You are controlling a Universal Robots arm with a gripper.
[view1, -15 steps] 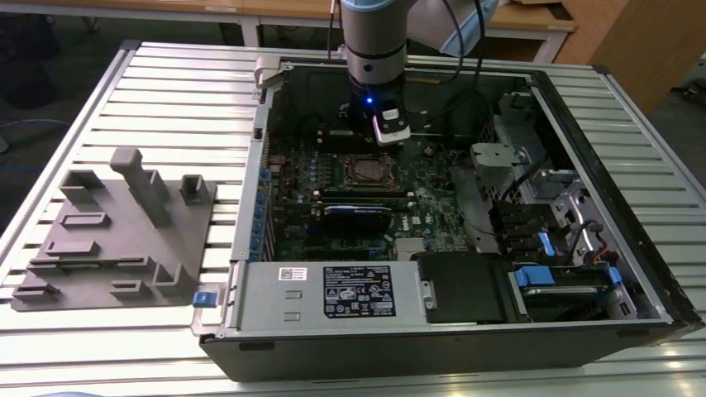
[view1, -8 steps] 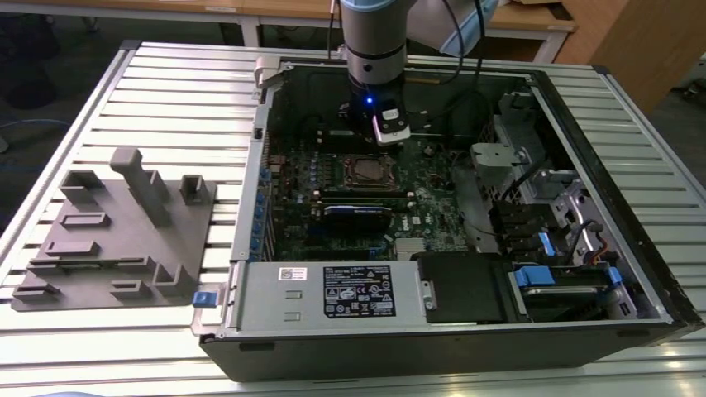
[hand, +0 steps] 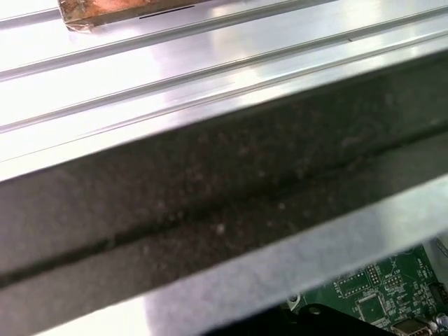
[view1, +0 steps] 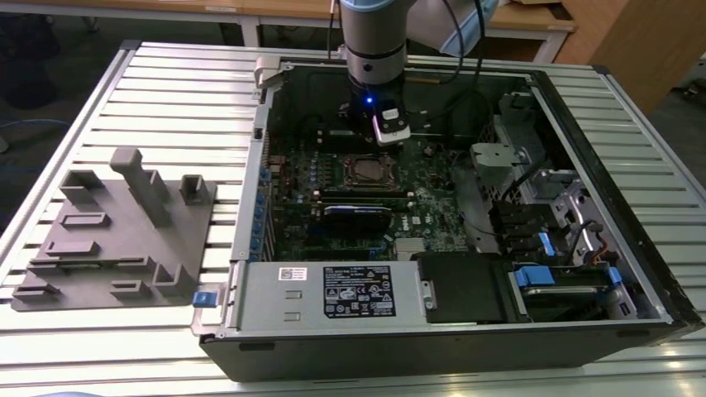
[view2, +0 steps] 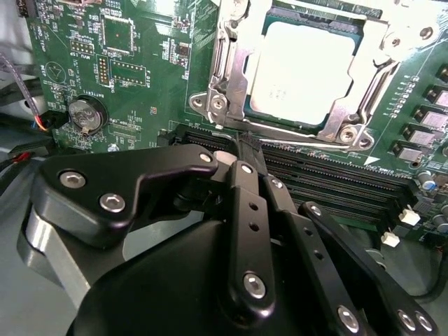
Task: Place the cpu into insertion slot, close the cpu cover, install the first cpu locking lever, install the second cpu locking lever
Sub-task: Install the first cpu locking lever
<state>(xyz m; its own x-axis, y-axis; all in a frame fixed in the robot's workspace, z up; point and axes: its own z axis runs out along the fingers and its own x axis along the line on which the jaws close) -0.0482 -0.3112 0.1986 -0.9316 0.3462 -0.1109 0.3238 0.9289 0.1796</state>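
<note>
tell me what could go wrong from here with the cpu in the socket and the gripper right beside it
1. In the second wrist view the gripper tip sits right at the edge of the cpu cover, over the long black slots. A sideways slip could scrape the green board or those slots.
2. The cpu lies framed by the cover. Whether it sits flat cannot be judged here; if it is off, clamping down might damage it.

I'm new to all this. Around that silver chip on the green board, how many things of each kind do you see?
cpu: 1
cpu cover: 1
coin battery: 1
gripper: 1
Total: 4
</note>
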